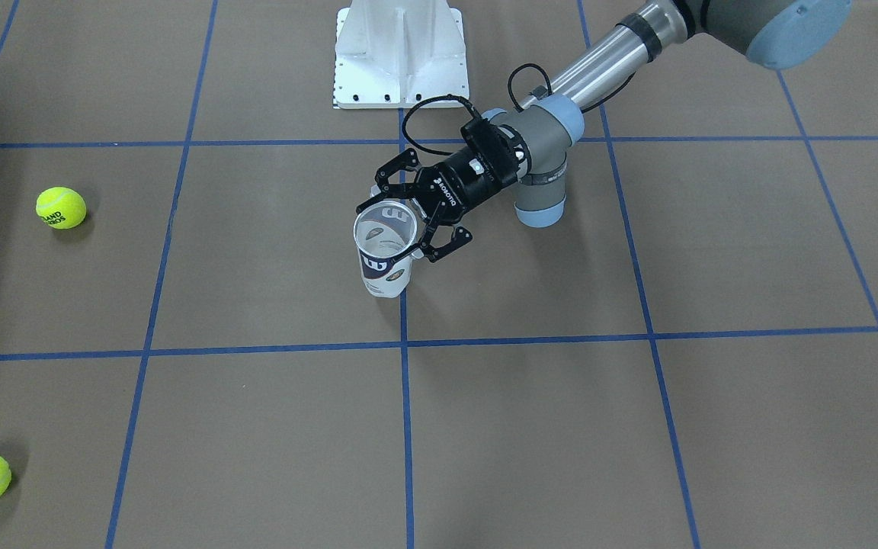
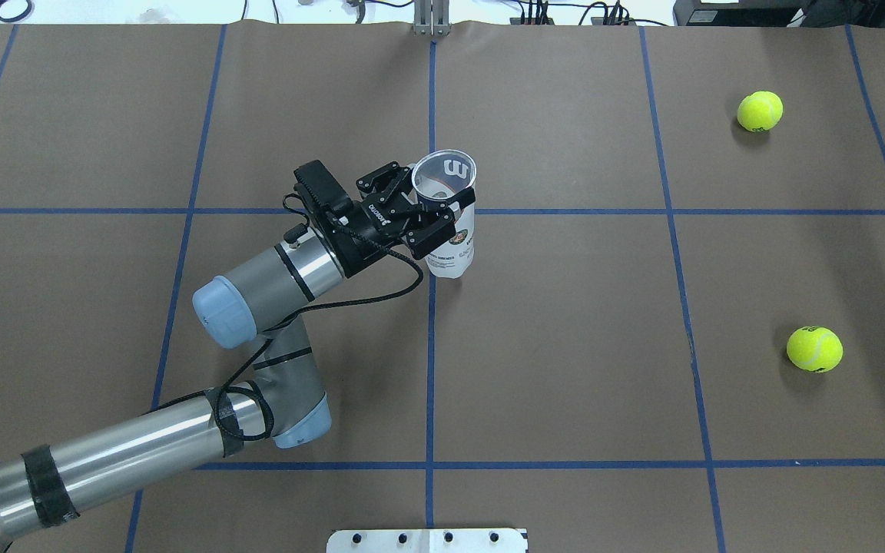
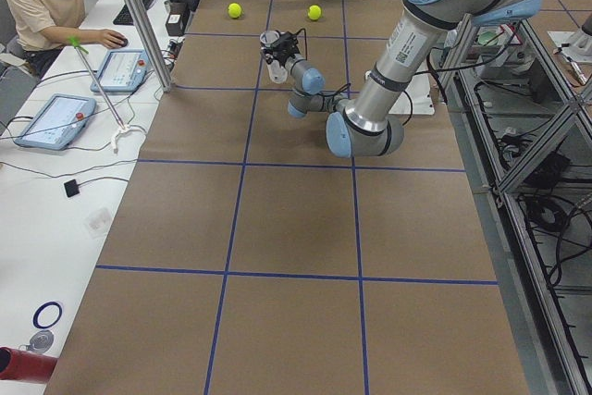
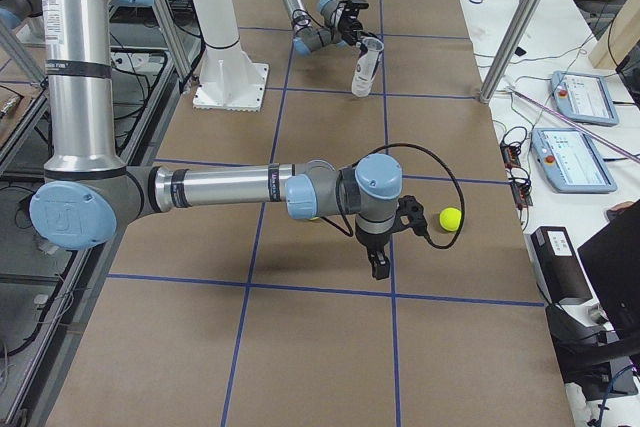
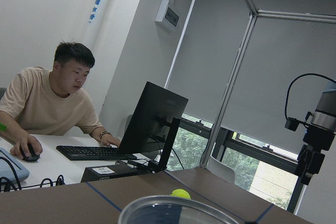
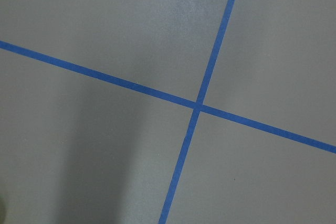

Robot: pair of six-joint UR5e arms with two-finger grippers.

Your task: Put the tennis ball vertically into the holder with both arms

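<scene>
The holder [image 2: 452, 247], a clear tube with a white and navy label, is held upright in the air near the table's middle, its open mouth up. My left gripper [image 2: 439, 198] comes in from the side and is shut on its upper part, one finger on each side; the holder [image 1: 386, 276] and the gripper [image 1: 393, 229] show in the front view too. Two yellow tennis balls [image 2: 759, 110] [image 2: 814, 349] lie on the table far right. My right gripper [image 4: 380, 263] shows only in the right side view, pointing down over the table near a ball [image 4: 451, 217]; it is open.
The white pedestal base [image 1: 401, 53] stands at the robot's edge of the table. Blue tape lines grid the brown table. An operator [image 3: 42, 2] sits at a desk beyond the table's far side, with tablets beside it.
</scene>
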